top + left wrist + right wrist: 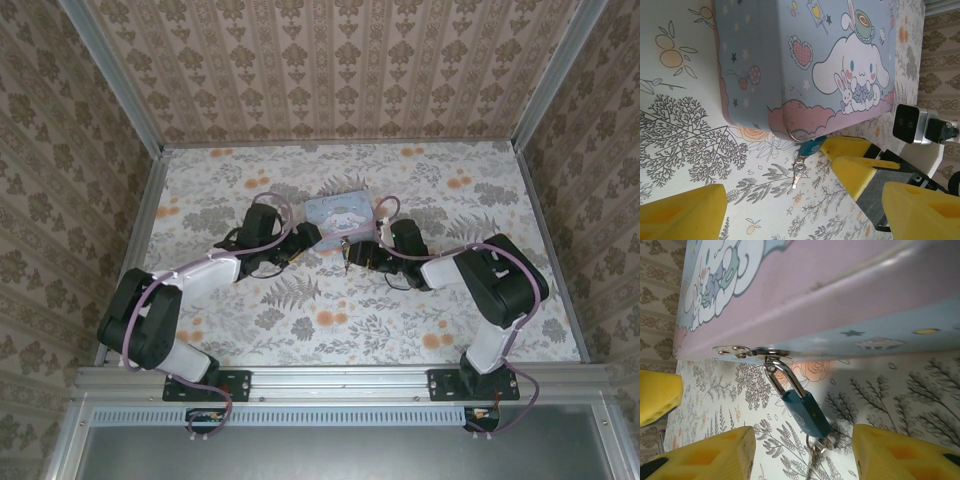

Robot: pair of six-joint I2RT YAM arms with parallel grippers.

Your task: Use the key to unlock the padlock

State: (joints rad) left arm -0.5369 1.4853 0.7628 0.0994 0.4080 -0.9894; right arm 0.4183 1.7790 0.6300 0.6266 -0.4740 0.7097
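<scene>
Tiny blue-bodied metal padlock (807, 414) hangs in the gap between the right fingers (705, 455), with bare space on each side of it and neither yellow pad touching it. Its silver shackle (782, 377) runs through a metal hasp (752, 351) on the edge of a pale-blue rectangular tin printed with a white cartoon rabbit-eared figure (805, 55). The tin sits beyond the tips of both pairs of fingers, lying flat on the floral-patterned tabletop (685, 130).

The right fingers are spread well apart and hold nothing. From the left wrist view their yellow tips come up just beside the padlock's body.

The left fingers (685, 215) are spread wider still and are also empty. The padlock lies ahead of them, about midway between the two pads.

A small silvery key (798, 172) on a thin metal ring (818, 444) lies on the tabletop at the padlock's lower end. It sits nearer the left fingers than the lock body does, and between them. Whether a key is seated in the keyhole cannot be told.

In the top view, both arms reach in toward the near edge of the tin from either side.
</scene>
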